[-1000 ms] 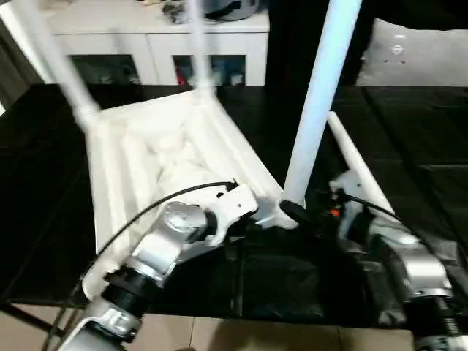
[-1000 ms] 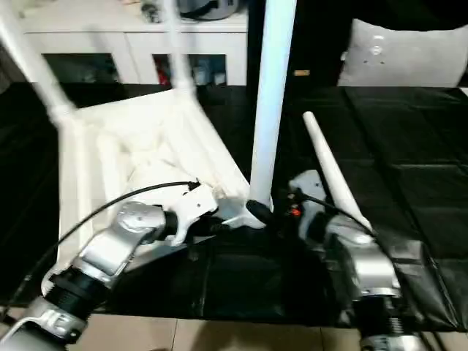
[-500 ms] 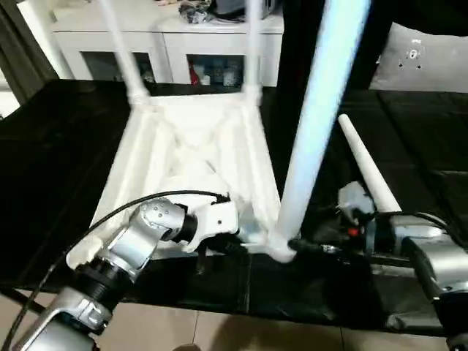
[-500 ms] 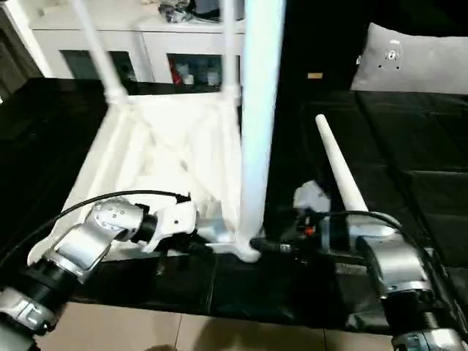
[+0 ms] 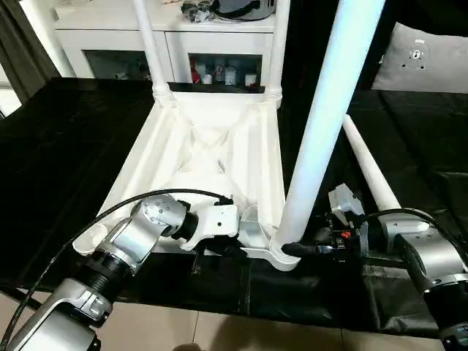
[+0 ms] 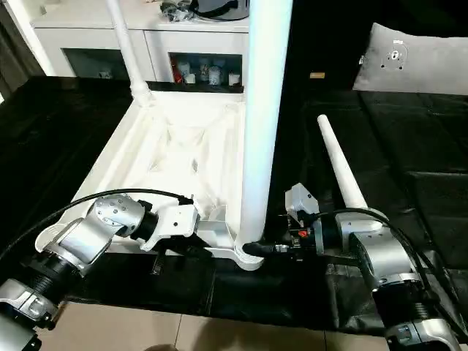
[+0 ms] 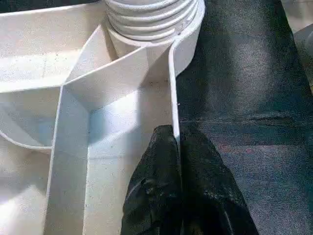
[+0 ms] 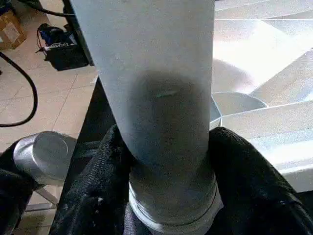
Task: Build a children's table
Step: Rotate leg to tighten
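White plastic fills the middle of the frame: the table top (image 5: 212,153) lies upside down on a black mat (image 5: 66,153), ribs showing, with two legs (image 5: 150,44) standing in its far corners at the upper edge. A third leg (image 5: 322,124) rises from the near right corner socket. The right gripper (image 8: 161,196) has its black fingers (image 8: 254,181) closed around the base of that leg. The left gripper (image 7: 178,186) is pinched tight on the thin near rim of the top. A fourth leg (image 5: 369,168) lies loose on the mat at centre right, beside the right arm.
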Tool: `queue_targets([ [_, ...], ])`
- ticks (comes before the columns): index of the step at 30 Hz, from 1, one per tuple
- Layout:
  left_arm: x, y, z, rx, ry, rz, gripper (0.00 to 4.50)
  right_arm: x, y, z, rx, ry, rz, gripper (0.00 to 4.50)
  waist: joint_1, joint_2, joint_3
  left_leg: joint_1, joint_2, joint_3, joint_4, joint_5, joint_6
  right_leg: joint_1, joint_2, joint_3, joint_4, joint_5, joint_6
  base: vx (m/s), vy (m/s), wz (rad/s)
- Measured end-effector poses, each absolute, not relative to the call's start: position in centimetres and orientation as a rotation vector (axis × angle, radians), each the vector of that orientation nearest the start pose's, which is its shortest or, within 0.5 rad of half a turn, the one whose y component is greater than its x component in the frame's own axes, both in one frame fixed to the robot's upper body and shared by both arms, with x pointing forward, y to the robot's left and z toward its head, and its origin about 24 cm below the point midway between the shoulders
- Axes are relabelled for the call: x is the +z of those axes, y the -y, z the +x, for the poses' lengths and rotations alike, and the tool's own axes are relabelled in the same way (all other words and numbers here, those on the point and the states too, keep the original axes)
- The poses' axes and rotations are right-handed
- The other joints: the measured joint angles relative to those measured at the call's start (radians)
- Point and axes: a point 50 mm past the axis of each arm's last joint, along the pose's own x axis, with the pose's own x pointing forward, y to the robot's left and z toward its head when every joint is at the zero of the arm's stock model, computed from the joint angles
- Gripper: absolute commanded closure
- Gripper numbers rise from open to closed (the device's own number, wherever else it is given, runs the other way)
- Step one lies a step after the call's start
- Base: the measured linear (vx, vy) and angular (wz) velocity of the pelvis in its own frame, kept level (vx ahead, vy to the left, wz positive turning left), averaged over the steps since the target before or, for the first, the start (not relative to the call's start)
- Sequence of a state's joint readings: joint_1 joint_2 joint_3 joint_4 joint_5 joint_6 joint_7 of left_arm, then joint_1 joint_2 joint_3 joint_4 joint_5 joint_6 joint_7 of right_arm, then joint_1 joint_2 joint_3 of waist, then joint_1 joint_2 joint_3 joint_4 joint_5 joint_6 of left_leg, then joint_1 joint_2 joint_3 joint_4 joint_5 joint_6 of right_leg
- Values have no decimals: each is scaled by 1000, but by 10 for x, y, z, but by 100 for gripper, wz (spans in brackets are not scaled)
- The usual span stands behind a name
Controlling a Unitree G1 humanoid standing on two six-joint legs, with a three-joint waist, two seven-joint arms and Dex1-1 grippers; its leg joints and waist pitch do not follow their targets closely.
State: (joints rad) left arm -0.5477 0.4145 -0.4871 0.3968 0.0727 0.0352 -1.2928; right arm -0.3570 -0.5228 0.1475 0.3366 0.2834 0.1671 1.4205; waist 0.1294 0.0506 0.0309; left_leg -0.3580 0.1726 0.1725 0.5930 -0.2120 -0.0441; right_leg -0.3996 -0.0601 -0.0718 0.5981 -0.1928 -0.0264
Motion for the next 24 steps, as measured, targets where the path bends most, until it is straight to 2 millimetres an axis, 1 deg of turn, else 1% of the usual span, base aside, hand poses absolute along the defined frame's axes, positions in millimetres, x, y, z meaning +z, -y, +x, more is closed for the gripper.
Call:
queue_targets([
  [8, 48, -104, 283, -1588, -453, 552, 450, 61, 181, 271, 1441, -350, -95, 244, -1, 0, 0, 0, 0, 1, 0, 0, 0, 0, 0, 1, 2, 0, 0, 0, 0, 0],
  [10, 46, -104, 284, -1514, -478, 492, 450, 58, 176, 273, 1385, -335, -75, 245, -5, -1, 0, 1, 0, 2, 0, 0, 0, 2, 0, 2, 3, -1, 0, 0, 0, 0],
  [11, 45, -104, 286, -1465, -486, 470, 450, 56, 175, 276, 1327, -328, -66, 245, -13, -1, 0, 3, 0, 2, 0, 1, -1, 4, 0, 2, 4, 0, 0, 0, 0, 0],
  [13, 43, -101, 291, -1349, -505, 425, 450, 51, 169, 284, 1175, -314, -40, 246, -36, -3, 0, 8, 0, 2, 0, -1, -8, 6, 0, 2, 3, -2, 3, 0, 0, 0],
  [15, 42, -94, 292, -1299, -510, 395, 450, 49, 169, 289, 1078, -305, -25, 247, -60, -4, 1, 10, 0, 3, 0, 0, -9, 7, 0, 1, 2, -3, 5, 0, 0, 0],
  [16, 41, -92, 292, -1290, -509, 385, 450, 49, 170, 290, 1056, -304, -25, 248, -67, -5, 1, 10, 0, 2, 0, 0, -9, 8, 0, 1, 2, -3, 5, 0, 0, 0],
  [19, 40, -87, 295, -1204, -515, 346, 450, 46, 162, 295, 945, -289, 5, 249, -77, -8, 1, 11, 0, 1, 0, 0, -9, 8, 1, 1, 2, -3, 5, 0, 0, 0],
  [20, 40, -84, 297, -1156, -515, 338, 450, 44, 157, 299, 882, -280, 19, 249, -81, -9, 1, 11, 1, 1, 0, 0, -8, 9, 1, 1, 2, -3, 5, 0, 0, 0],
  [21, 40, -81, 300, -1101, -512, 337, 450, 42, 150, 303, 807, -269, 44, 249, -87, -10, 0, 12, 1, 1, 0, 1, -9, 9, 1, 1, 2, -3, 5, 0, 0, 0],
  [22, 40, -74, 304, -1031, -506, 334, 450, 41, 141, 309, 697, -257, 67, 249, -96, -10, 0, 11, 1, 1, 0, 1, -9, 9, 1, 1, 2, -3, 5, 0, 0, 0],
  [23, 40, -69, 306, -992, -503, 335, 450, 41, 136, 313, 631, -253, 76, 249, -101, -10, 1, 11, 0, 1, 0, 2, -10, 9, 1, 1, 1, -3, 5, 0, 0, 0],
  [24, 41, -63, 307, -968, -501, 334, 450, 41, 134, 316, 583, -252, 77, 215, -104, -10, 1, 11, 1, 1, 0, 1, -10, 9, 1, 1, -2, -3, 5, 0, 0, 0],
])
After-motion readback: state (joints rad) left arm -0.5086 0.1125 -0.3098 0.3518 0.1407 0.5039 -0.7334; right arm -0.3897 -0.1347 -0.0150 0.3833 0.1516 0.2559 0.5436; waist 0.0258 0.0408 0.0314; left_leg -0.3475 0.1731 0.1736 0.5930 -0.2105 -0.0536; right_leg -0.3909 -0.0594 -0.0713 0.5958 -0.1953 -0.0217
